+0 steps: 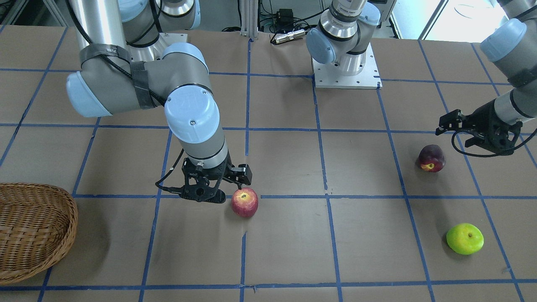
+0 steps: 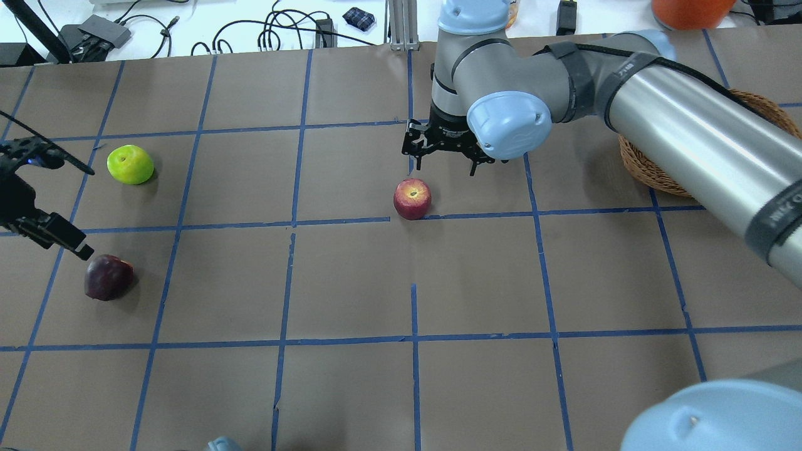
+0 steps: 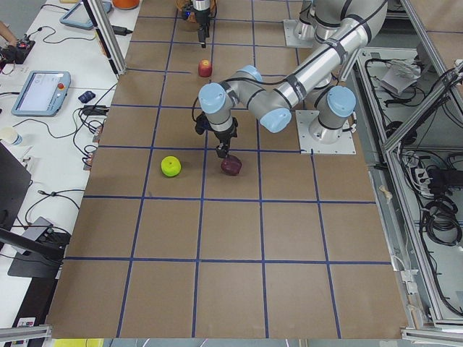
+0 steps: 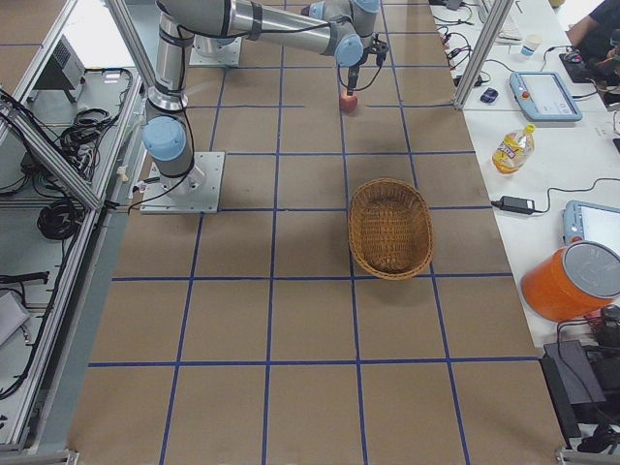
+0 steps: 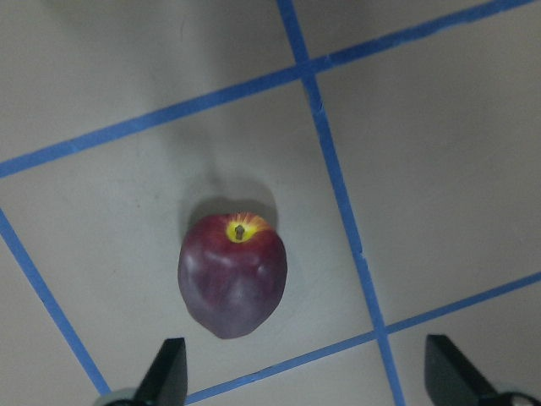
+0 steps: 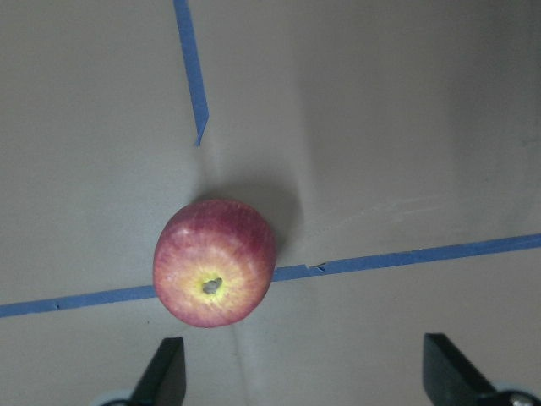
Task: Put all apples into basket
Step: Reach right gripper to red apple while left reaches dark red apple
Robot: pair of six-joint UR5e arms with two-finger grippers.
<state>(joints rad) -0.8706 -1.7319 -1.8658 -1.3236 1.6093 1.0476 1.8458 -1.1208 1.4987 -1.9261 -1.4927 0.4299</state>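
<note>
The red apple (image 1: pixel 244 202) with yellowish streaks lies near the table's middle. My right gripper (image 1: pixel 204 193) hovers just beside it, open and empty; in its wrist view the apple (image 6: pixel 215 262) lies ahead of the left fingertip (image 6: pixel 166 372). The dark maroon apple (image 1: pixel 431 158) lies under my open, empty left gripper (image 1: pixel 453 131), ahead of and between its fingertips (image 5: pixel 169 374) in the wrist view (image 5: pixel 233 275). The lime green apple (image 1: pixel 464 238) lies apart from both. The wicker basket (image 1: pixel 33 230) stands empty at the table's right end.
The table is brown with blue tape grid lines. My right arm's long link (image 2: pixel 689 138) passes over part of the basket (image 2: pixel 642 169). Arm bases (image 1: pixel 346 77) stand at the robot's edge. A bottle (image 4: pixel 511 148), tablets and cables sit on a side bench.
</note>
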